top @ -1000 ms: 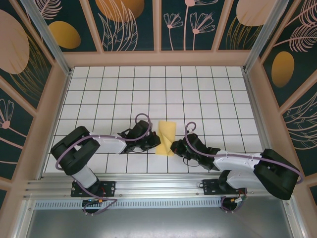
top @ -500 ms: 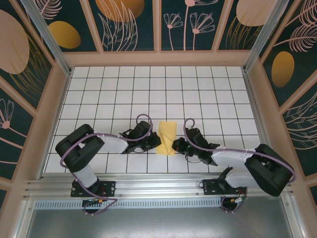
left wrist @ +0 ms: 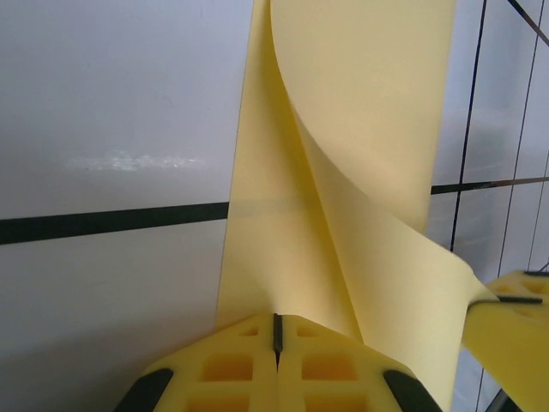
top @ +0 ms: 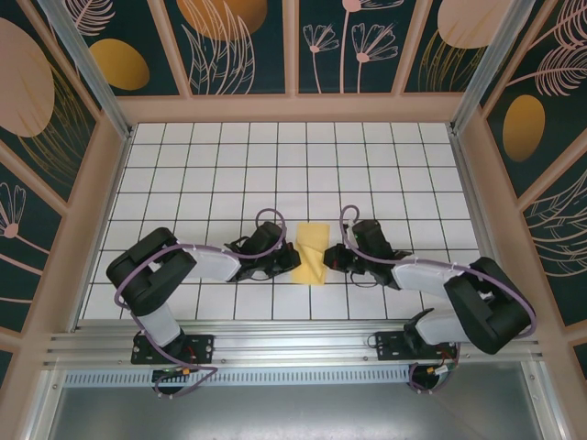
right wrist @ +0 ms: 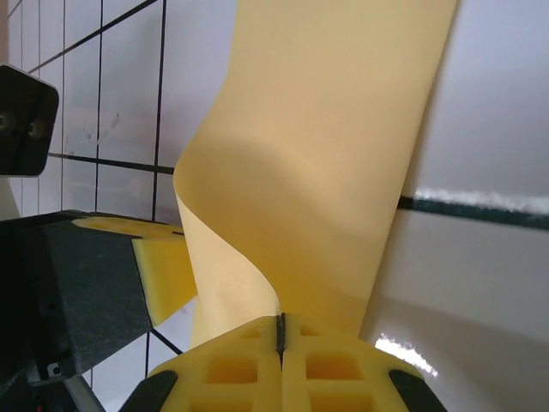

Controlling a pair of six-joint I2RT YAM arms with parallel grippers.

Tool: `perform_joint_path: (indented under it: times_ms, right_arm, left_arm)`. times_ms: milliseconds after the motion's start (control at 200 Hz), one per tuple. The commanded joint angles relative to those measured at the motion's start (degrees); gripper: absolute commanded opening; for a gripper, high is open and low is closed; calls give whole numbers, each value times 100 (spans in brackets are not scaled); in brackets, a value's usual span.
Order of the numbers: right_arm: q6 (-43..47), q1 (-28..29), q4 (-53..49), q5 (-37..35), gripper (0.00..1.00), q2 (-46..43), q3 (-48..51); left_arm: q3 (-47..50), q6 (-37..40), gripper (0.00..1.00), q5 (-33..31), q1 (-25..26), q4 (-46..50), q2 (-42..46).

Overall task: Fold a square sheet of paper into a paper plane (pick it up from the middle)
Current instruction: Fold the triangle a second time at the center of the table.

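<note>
Overhead, a white table of black-lined grid tiles (top: pixel 229 156) is seen inside a frame of patterned dark walls; the two white-and-black arms are bent inward from the near edge, the left arm (top: pixel 197 266) and the right arm (top: pixel 431 275) meeting at the middle of the near rows; between them a thin pale yellow sheet of paper (top: pixel 311 253) is laid as a narrow folded strip, running away from the bases across about two tiles; in the wrist views one layer is seen flat on the tiles while another layer is curled up off it in a twisted loop; the left gripper (top: pixel 292 261) is set against the strip's left near edge and the right gripper (top: pixel 330 259) against its right edge; each pair of yellow foam-padded jaws is pressed together to a thin dark slit, with the paper's edge pinched only in the right pair.
</note>
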State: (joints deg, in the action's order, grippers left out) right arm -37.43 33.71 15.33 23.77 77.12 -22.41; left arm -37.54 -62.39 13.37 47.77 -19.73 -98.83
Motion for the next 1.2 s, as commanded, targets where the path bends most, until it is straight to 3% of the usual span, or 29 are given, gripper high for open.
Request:
perform_joint_path:
  times_ms: [0, 270, 450, 1196]
  right_arm:
    - [640, -134, -234, 468, 0, 241, -324]
    - [934, -207, -447, 668, 0, 676, -691]
    - [869, -204, -555, 435, 0, 623, -660]
    - [1494, -512, -980, 582, 0, 1248, -1140]
  left_arm:
    - [-15, 293, 3, -408, 11, 639, -276]
    - [-242, 604, 5, -685, 5, 923, -278]
    - [-390, 735, 6, -982, 9, 1266, -196]
    - [-498, 746, 8, -897, 10, 1296, -325]
